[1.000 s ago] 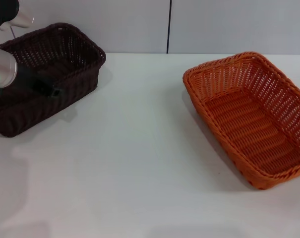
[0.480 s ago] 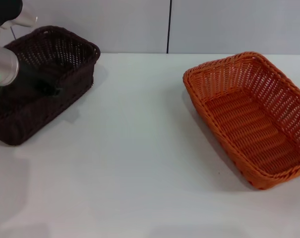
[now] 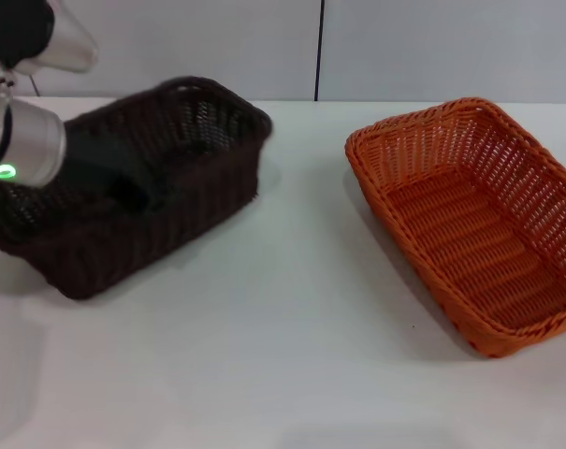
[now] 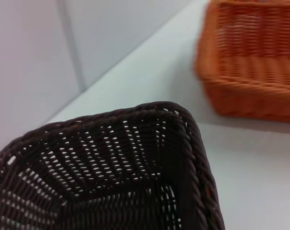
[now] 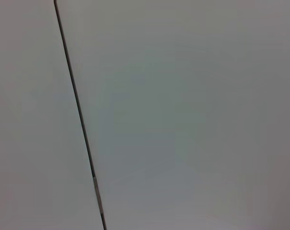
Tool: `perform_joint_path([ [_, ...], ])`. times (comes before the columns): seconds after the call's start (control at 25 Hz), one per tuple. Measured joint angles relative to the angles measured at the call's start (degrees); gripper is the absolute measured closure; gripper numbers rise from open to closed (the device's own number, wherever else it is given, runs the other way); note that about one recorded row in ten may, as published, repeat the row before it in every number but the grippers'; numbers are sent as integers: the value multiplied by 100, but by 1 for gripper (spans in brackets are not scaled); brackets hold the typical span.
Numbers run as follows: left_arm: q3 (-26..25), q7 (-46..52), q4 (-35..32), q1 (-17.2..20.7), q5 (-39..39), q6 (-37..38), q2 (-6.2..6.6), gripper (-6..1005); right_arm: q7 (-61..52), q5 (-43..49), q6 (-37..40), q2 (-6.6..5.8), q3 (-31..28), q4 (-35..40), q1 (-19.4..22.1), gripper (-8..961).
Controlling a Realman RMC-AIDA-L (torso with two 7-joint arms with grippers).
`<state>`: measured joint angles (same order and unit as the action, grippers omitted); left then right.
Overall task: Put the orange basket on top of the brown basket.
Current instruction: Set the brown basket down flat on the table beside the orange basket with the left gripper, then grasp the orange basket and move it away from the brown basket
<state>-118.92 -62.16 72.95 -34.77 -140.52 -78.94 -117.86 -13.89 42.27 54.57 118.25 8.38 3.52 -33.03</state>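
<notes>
The brown basket is at the left of the white table in the head view, its long side turned towards me. My left gripper reaches down into it from the left and is shut on its near side wall. The orange basket lies empty at the right, apart from the brown one. The left wrist view shows the brown basket's corner and braided rim close up, with the orange basket beyond it. My right gripper is out of view.
The white table runs between the two baskets. A grey wall with a dark vertical seam stands behind the table. The right wrist view shows only that wall and seam.
My left arm has carried the brown basket to the right, towards the table's middle and the orange basket. The orange basket has not moved.
</notes>
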Motion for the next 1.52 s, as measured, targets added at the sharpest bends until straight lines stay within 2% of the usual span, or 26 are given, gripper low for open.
perform_joint_path([
  [0.32,433,-513,-72,106,894,-735,-8,805,0,0,0,-19,-4,38,-41,139],
  [0.56,831,-558,-145,147,1631,-757,-9,804,0,0,-2,-30,-4,44,-62,139],
  [0.76,1442,-697,-442,60,2064,-718,-35,799,0,0,-6,-31,-3,50,-57,139],
  [1.08,1589,-333,-768,-287,2401,-882,-32,792,0,0,-9,-38,-4,53,-57,139],
  [1.36,1543,-283,-775,-365,2405,-809,-25,785,0,1,-9,-48,-4,68,-104,139],
  [1.44,1480,-289,-741,-354,2406,-803,-21,637,0,1,-9,-49,-3,69,-104,139],
  [1.52,1324,-326,-657,-325,2452,-790,-20,554,0,1,-10,-55,-4,70,-105,139],
])
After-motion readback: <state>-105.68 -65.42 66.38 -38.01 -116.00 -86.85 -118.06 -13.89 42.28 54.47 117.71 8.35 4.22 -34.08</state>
